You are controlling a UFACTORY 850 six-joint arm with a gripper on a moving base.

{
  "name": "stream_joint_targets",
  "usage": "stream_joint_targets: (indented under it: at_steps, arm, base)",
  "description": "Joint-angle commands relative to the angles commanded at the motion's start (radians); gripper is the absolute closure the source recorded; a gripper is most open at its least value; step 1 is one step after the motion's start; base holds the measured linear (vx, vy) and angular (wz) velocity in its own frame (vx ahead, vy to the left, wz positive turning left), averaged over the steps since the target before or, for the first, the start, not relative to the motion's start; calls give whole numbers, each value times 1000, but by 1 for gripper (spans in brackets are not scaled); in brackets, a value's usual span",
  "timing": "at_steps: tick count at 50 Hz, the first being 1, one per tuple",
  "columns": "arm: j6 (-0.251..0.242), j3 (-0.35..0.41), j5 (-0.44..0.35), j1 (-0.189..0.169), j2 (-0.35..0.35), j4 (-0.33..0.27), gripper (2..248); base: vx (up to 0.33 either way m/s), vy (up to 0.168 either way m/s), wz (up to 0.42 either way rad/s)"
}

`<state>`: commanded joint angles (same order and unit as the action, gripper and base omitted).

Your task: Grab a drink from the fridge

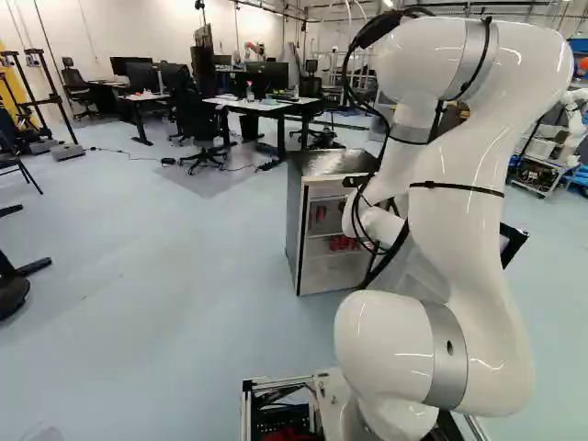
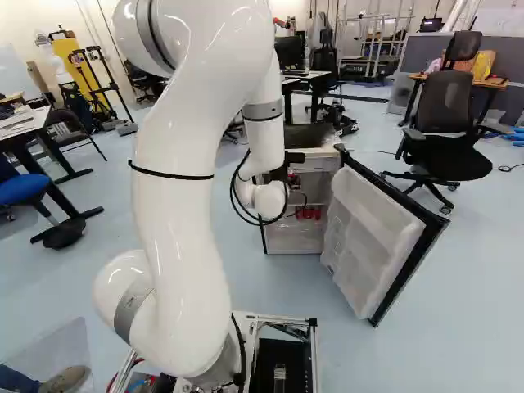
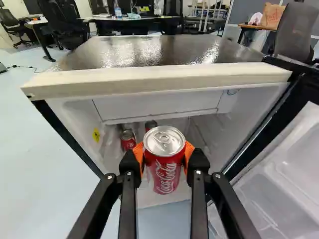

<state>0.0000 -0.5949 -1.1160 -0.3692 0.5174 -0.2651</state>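
Note:
Only a black part of my gripper [image 2: 282, 172] shows beside the white wrist in the right base view; its fingertips are hidden there. In the wrist view my gripper [image 3: 164, 158] is shut on a red drink can [image 3: 166, 174], the orange pads pressing it from both sides. The can is upright, its silver top facing the camera, at the open front of the small fridge [image 3: 159, 77]. Behind it, inside the fridge, stand another red can [image 3: 128, 141] and a darker-topped can [image 3: 151, 125]. Red items [image 1: 342, 243] lie lower down in the left base view.
The fridge door [image 2: 372, 237] stands wide open, its white shelved inner side facing the base. Beyond the fridge are desks [image 1: 262, 105] and office chairs. A black chair [image 2: 446, 147] stands behind the door. Another robot [image 1: 574, 115] is at the far right of the left base view.

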Motion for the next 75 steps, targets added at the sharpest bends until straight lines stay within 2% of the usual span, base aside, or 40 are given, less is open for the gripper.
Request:
stream_joint_targets:
  at_steps: [34,59,75]
  arm:
    - [0,54,0,-5,-120,0,151]
    - [0,68,2,-4,-190,0,151]
    - [0,58,33,0,-220,0,151]
  base:
    - [0,0,0]
    - [0,0,0]
    - [0,0,0]
